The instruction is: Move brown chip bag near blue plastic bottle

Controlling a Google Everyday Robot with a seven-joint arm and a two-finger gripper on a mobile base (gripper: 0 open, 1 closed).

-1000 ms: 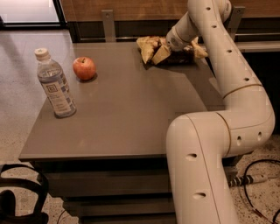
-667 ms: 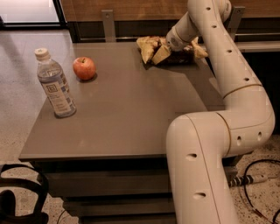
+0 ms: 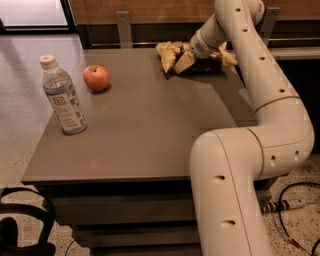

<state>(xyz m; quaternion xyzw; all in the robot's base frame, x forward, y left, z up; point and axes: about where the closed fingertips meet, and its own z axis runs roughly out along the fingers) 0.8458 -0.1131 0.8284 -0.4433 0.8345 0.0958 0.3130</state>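
Nothing visibly moved vs the earlier frames: arm, bag, bottle and apple all sit where they were. gripper (image 3: 198,52) is at the back of the table (image 3: 150,130), right of centre in view, down on the brown chip bag (image 3: 171,54) with the arm's end pressed into the crinkled foil. It's shut, but can't tell whether it has hold of the bag, since the wrist blocks that. Bag lies crumpled at the table's rear edge, pale yellow flaps sticking out on both sides of the wrist, dark panel showing underneath it. blue plastic bottle (image 3: 62,97) stands upright near the left edge of the tabletop as seen, white cap on, label toward the camera. Bag and bottle are well apart, roughly diagonal across the top. red apple (image 3: 96,78) sits upright between them, much nearer the bottle, behind it and to its right in view, not touching it. White arm (image 3: 260,80) rises from the near right foreground, its big lower joint overlapping the table's front right corner, then runs up and back along the right side and bends down to the bag. Off the table: black cable (image 3: 295,197) on the speckled floor lower right, black curved object (image 3: 22,225) lower left, wood panel (image 3: 150,10) behind.
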